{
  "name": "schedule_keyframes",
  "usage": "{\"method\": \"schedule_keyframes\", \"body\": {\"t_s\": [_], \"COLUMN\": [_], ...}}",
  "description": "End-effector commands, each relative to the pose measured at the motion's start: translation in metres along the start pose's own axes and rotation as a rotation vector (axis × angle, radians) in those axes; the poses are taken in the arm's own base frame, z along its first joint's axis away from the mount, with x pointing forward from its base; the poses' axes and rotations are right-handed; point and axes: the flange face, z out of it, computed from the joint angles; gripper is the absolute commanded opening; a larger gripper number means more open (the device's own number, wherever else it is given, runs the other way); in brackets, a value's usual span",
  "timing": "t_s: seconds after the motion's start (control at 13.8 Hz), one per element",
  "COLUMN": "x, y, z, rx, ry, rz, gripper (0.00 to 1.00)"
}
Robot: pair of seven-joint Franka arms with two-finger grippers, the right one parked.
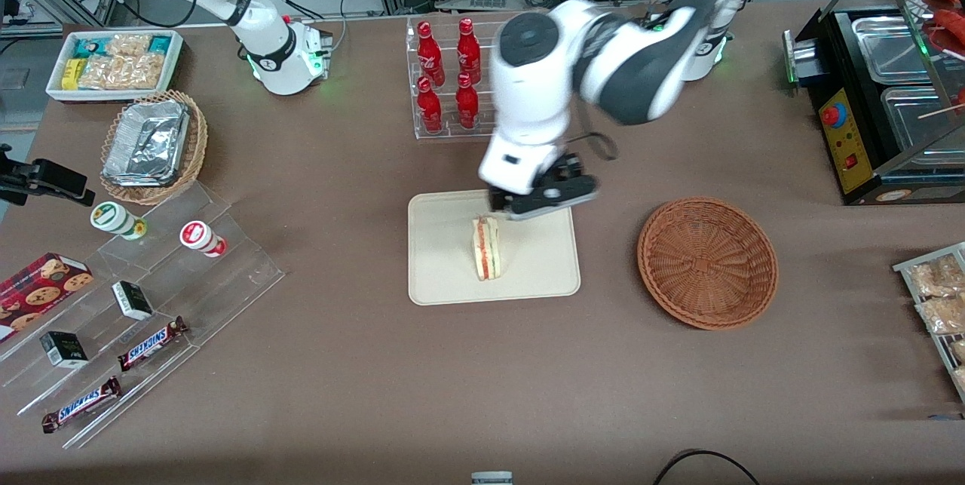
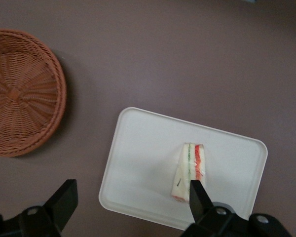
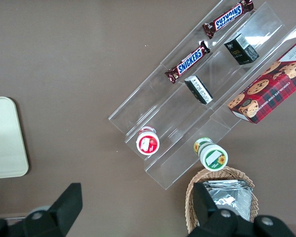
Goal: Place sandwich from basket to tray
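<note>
Sandwich (image 1: 486, 248) lies on tray (image 1: 445, 274); gripper (image 2: 130, 200) hovers above, fingers (image 2: 64, 200) spread.

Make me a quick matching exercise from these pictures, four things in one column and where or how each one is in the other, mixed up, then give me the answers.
Things:
1. sandwich
2. basket
3. pincer
4. tray

States:
A. open, above the tray, holding nothing
B. empty, beside the tray, toward the working arm's end of the table
C. lying on the tray
D. flat on the table, nearer the front camera than the red bottles

Pairs: 1-C, 2-B, 3-A, 4-D
</note>
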Motion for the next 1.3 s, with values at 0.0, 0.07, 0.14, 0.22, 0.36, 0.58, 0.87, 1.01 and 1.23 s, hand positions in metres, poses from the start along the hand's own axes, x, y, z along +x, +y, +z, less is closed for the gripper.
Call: {"method": "schedule_keyframes", "body": {"t_s": [0.0,0.07,0.14,0.22,0.36,0.58,0.87,1.01,1.23], "x": [0.046,0.06,0.07,0.083,0.094,0.098,0.106,0.112,0.135], "y": [-0.076,-0.097,-0.115,-0.142,-0.183,-0.248,-0.304,-0.32,-0.34], "z": [-0.031,-0.037,-0.04,-0.041,-0.047,-0.056,-0.066,-0.073,-0.075], "rx": [0.014,0.018,0.022,0.035,0.033,0.033,0.01,-0.022,-0.035], "ry": [-0.067,-0.081,-0.08,-0.089,-0.1,-0.109,-0.128,-0.13,-0.122], "rz": [0.009,0.013,0.024,0.049,0.107,0.185,0.267,0.281,0.245], "gripper": [1.0,1.0,1.0,1.0,1.0,1.0,1.0,1.0,1.0]}}
